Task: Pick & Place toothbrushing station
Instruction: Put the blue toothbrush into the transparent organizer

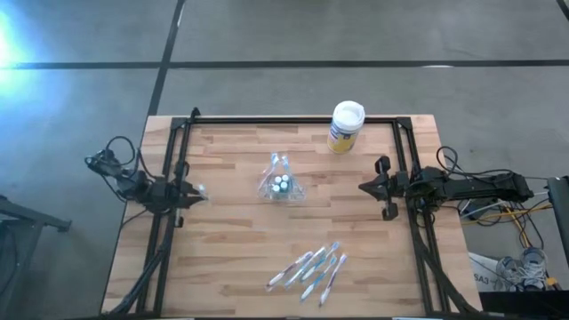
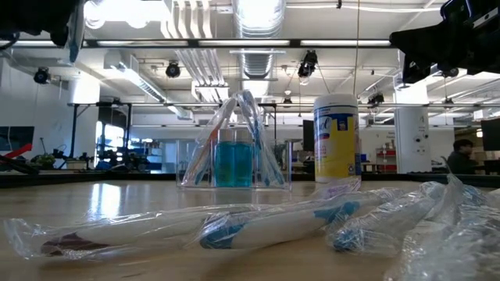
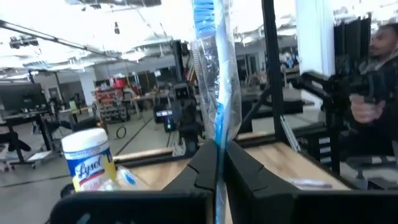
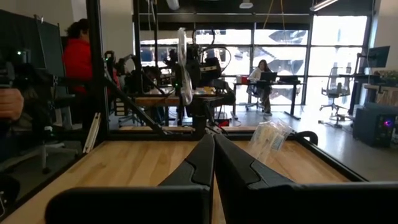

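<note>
Left claw (image 1: pixel 197 193): at the tabletop's nine o'clock edge, clamped on a slim blue-and-white toothbrush in clear wrap (image 3: pixel 214 81), held upright.
Right claw (image 1: pixel 366 187): at three o'clock, fingers pressed together, holding nothing.
Small clear plastic holder (image 1: pixel 282 180): tabletop centre, white-capped teal tubes (image 1: pixel 282 184) inside.
Loose wrapped toothbrushes (image 1: pixel 309 268): clustered at six o'clock.
White-lidded canister with yellow-blue label (image 1: pixel 345 127): at one o'clock.
Light wooden tabletop (image 1: pixel 231 240): carries all.

Standing mid-tabletop (image 1: pixel 231 209): clear holder (image 1: pixel 281 185), below the straight line between the pincers. Lying near the front edge: wrapped toothbrushes (image 1: pixel 309 267), cluttering that strip. Sitting at the back edge: white-lidded canister (image 1: pixel 345 127). Leaving open bare wood on both sides of the holder and between holder and toothbrushes.
</note>
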Motion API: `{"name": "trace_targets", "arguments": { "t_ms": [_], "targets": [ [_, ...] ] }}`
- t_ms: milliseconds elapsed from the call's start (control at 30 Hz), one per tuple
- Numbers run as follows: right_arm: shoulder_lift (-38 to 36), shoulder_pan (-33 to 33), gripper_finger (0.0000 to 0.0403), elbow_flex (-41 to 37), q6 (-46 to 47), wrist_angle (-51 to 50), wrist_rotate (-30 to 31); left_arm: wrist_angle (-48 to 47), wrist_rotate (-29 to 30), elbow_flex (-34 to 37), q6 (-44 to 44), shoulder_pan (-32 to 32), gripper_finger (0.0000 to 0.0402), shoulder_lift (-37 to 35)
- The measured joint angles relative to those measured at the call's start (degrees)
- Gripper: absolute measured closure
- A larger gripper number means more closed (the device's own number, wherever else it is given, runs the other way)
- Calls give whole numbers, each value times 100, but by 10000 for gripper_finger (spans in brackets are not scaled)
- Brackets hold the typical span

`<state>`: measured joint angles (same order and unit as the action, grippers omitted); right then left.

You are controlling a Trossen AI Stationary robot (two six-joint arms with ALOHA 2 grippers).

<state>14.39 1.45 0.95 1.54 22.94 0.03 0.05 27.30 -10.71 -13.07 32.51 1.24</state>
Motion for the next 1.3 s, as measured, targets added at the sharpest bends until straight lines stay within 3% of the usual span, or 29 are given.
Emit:
{"name": "trace_targets", "arguments": {
  "t_ms": [633, 1033, 1300],
  "targets": [
    [17, 0, 394, 0, -26, 15, 4, 95, 69, 445, 164, -5, 388, -119],
    [46, 0, 394, 0, -26, 13, 4, 1166, 240, 432, -12, -23, 389, 230],
    [46, 0, 394, 0, -177, 15, 7, 1647, 716, 314, -73, -101, 388, 565]
  ]
}}
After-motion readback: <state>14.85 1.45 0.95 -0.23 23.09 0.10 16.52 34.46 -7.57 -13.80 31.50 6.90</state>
